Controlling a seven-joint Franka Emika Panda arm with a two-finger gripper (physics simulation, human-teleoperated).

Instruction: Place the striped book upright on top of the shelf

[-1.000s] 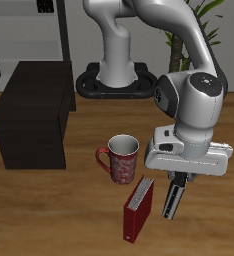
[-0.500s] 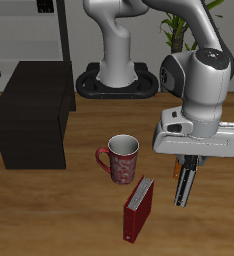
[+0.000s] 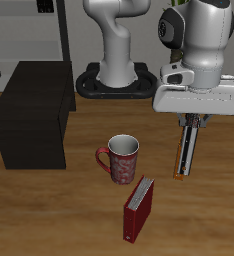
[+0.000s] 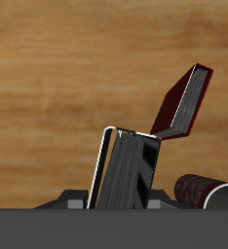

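Observation:
My gripper (image 3: 190, 124) is shut on the top end of the striped book (image 3: 184, 152), which hangs straight down well above the table, beside the mug. In the wrist view the book (image 4: 126, 175) shows grey, white and dark lengthwise stripes between my fingers (image 4: 79, 203). The shelf (image 3: 34, 110) is a low black box standing on the table across from my gripper, beyond the mug. Its top is bare.
A red patterned mug (image 3: 120, 158) stands between the shelf and the held book and also shows in the wrist view (image 4: 209, 190). A thick dark-red book (image 3: 139, 207) stands near the table's front edge, seen too in the wrist view (image 4: 184, 102). A pale grey rack (image 3: 29, 30) is behind the shelf.
My gripper has risen with the striped book, lifting it from just above the table beside the dark-red book to well above it, and has moved slightly farther back.

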